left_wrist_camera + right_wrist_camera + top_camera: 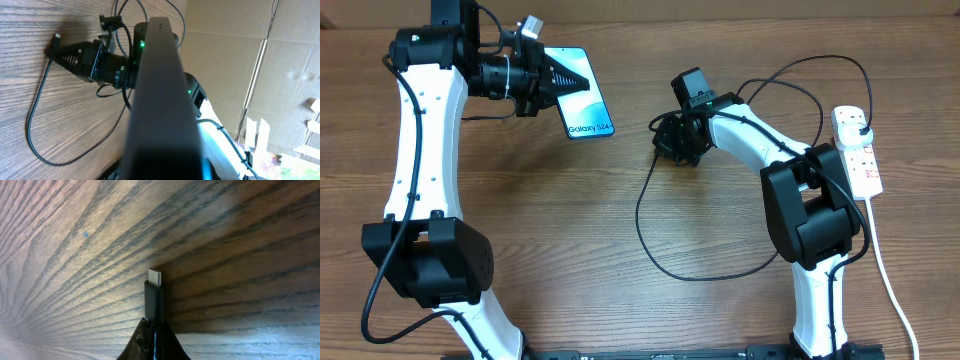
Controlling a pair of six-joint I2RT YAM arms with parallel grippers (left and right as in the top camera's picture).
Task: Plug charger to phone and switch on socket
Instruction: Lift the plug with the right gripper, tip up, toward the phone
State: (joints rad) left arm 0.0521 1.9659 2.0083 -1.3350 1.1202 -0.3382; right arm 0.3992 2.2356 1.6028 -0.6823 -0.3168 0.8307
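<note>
Pinching: my right end effector is pressed together on the charger just behind its tip, which juts out bare above the counter.
Left end effector: pressed together on the upper end of the phone, holding it tilted.
Phone axis: upper left to lower right in the overhead view, with the lettered bottom edge nearest my right arm.
Bearing: the phone lies left of the tip and apart from it, with bare wood between. I judge the right arm should close the gap.
Room: open counter between the arms; slack cable loops nearer the bases, clear of that path.
Socket: near the right edge, beside the right arm, plug seemingly seated; switching comes later, I reckon.
</note>
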